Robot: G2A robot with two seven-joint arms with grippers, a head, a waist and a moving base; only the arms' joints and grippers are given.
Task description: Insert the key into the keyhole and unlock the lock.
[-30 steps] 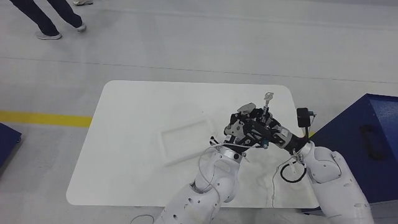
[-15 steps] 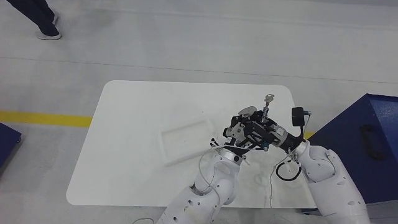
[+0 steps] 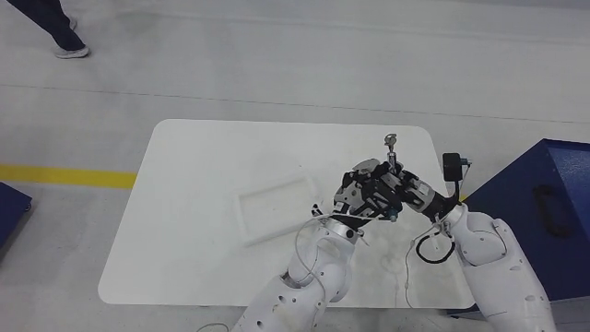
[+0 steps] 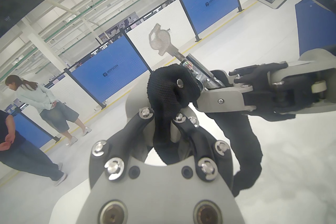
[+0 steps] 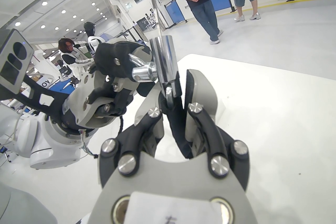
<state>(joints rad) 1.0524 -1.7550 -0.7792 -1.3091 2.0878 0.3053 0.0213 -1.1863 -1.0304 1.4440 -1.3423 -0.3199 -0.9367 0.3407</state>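
Note:
A chrome cylinder lock [image 5: 164,59] is held up above the right part of the white table [image 3: 203,240]. The silver key [image 3: 391,140] stands in its top end, with its head [image 4: 159,39] free of both grippers. My right gripper [image 5: 175,89] is closing on the lock's lower end. My left gripper [image 4: 181,86] is shut on the black fabric sleeve behind the chrome stub [image 5: 141,72] that juts from the lock's side. Seen from above, the left gripper [image 3: 367,186] and the right gripper [image 3: 400,191] meet just under the key.
A shallow white tray [image 3: 243,214] lies on the table left of the grippers. A blue box [image 3: 544,212] stands off the table's right edge. A thin cable [image 3: 406,272] trails over the table near the right arm.
The lock and key have tipped slightly left, so the key's head now sits a little higher and further left over the table.

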